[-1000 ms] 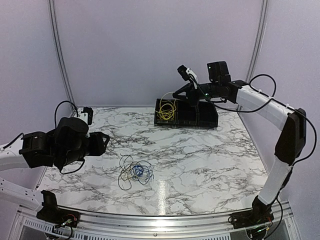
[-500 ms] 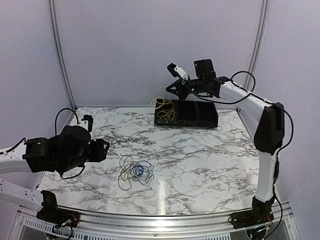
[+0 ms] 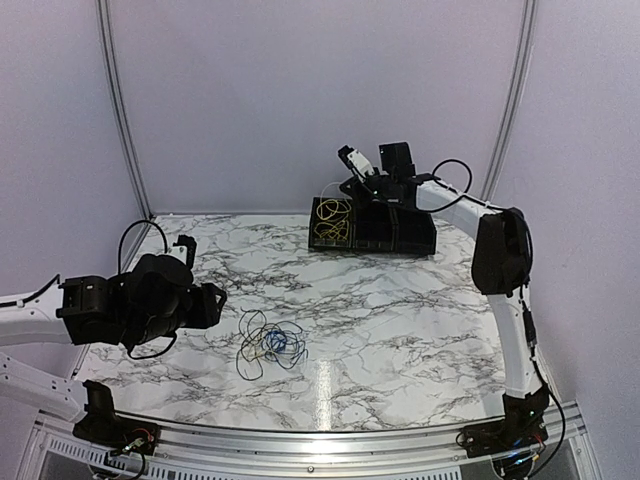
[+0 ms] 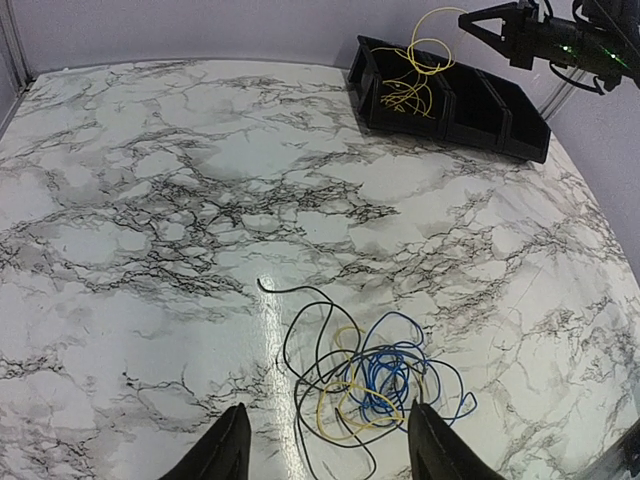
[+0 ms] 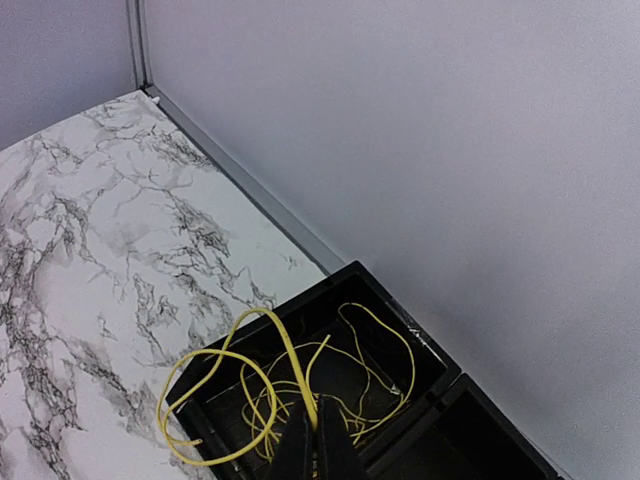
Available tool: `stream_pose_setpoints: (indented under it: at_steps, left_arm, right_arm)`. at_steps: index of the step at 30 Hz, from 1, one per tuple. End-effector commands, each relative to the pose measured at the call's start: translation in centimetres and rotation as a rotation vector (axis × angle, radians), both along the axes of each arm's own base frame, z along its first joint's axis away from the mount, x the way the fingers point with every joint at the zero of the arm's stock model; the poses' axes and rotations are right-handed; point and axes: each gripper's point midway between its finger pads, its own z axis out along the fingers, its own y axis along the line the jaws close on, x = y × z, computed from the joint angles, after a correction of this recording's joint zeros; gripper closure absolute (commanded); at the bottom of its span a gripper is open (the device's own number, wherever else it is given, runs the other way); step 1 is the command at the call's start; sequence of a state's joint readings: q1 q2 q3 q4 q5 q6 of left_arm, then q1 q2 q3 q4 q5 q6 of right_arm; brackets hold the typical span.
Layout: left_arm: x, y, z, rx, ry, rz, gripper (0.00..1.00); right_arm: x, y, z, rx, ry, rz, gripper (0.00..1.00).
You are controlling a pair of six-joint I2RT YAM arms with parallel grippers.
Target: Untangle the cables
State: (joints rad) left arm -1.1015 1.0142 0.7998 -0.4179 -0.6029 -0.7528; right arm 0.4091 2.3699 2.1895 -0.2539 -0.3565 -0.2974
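Note:
A tangle of black, blue and yellow cables (image 3: 270,343) lies on the marble table and shows close up in the left wrist view (image 4: 375,385). My left gripper (image 4: 328,410) is open and empty, just short of the tangle, and sits left of it in the top view (image 3: 210,300). My right gripper (image 5: 318,440) is shut on a yellow cable (image 5: 250,400). That cable loops into the left compartment of a black bin (image 5: 425,345), with one loop hanging over the bin's front rim. In the top view the right gripper (image 3: 347,188) hovers over this compartment (image 3: 333,220).
The black bin (image 3: 400,240) has three compartments and stands at the table's back, near the rear wall. It shows at the top right of the left wrist view (image 4: 500,110). The table's right edge lies beyond it.
My right gripper has moved left and down over the bin's left compartment with the yellow cable. My left arm has shifted slightly down.

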Motion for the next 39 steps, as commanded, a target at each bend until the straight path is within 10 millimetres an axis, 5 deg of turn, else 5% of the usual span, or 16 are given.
stream_pose_setpoints:
  at_steps: [1, 9, 15, 22, 29, 35, 39]
  left_arm:
    - [-0.1, -0.5, -0.7, -0.002, 0.022, -0.017, 0.44]
    - [-0.1, -1.0, -1.3, -0.011, 0.049, -0.009, 0.43]
    - [0.2, -1.6, -1.9, 0.016, 0.064, -0.007, 0.42]
    - [0.7, -3.1, -2.6, 0.068, 0.081, -0.038, 0.42]
    - [1.2, -3.2, -2.5, 0.108, 0.056, -0.035, 0.42]
    - [1.2, -3.3, -3.8, 0.109, 0.058, -0.047, 0.42]
    - [0.5, -4.2, -5.7, 0.108, 0.102, -0.107, 0.51]
  right_arm:
    - [2.9, -0.4, 2.1, 0.076, -0.089, -0.062, 1.0]
    - [6.4, -2.1, -0.9, 0.121, -0.106, -0.145, 1.0]
    - [6.5, -1.8, -3.4, 0.111, -0.088, -0.121, 1.0]
    - [5.6, -1.7, -3.8, 0.083, -0.054, -0.089, 0.73]
    - [0.4, -2.3, -0.4, 0.075, 0.01, -0.013, 0.57]
    - [-7.5, -2.4, 2.6, 0.124, 0.056, 0.129, 0.55]
    - [-14.1, -1.2, 1.6, 0.145, 0.165, 0.294, 0.55]
